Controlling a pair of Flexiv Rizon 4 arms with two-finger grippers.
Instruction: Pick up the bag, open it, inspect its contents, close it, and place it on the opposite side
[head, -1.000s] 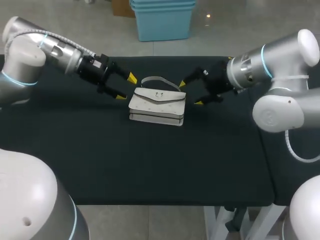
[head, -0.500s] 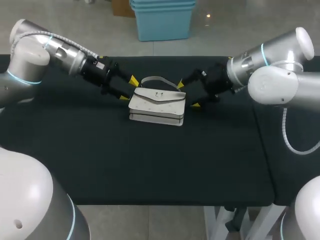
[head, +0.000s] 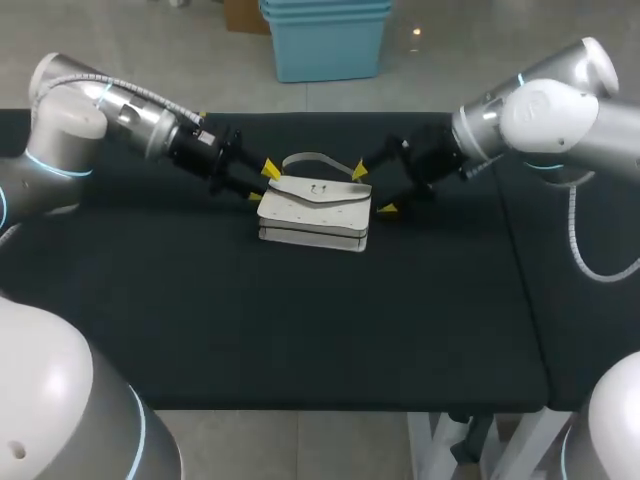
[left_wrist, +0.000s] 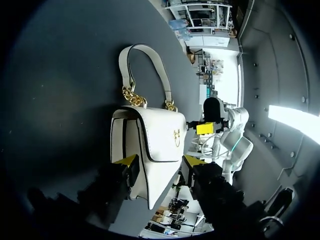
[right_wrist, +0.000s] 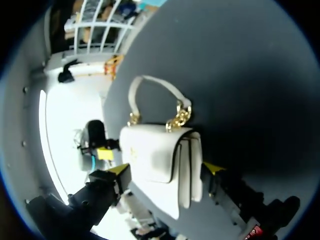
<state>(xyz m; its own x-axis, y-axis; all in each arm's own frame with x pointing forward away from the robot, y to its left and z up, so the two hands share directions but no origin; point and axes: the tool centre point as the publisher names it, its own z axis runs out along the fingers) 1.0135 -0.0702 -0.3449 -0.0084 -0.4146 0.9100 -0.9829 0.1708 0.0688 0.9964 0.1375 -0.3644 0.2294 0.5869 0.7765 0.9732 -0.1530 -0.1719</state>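
While the white bag (head: 315, 208) lies shut toward 12 o'clock on the tabletop (head: 300, 320), left tool (head: 262, 184) at its 9 and right tool (head: 373, 190) at its 3 gape, holding nothing; pickup and everything after seemingly remain.

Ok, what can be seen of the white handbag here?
The white handbag lies flat on the black table, flap side up and closed, with a small gold clasp. It looks like smooth leather. Its white handle, joined by gold chain links, rests on the table at its far side. Each end sits between the open fingers of a claw, the left claw and the right claw; whether they touch it is unclear.
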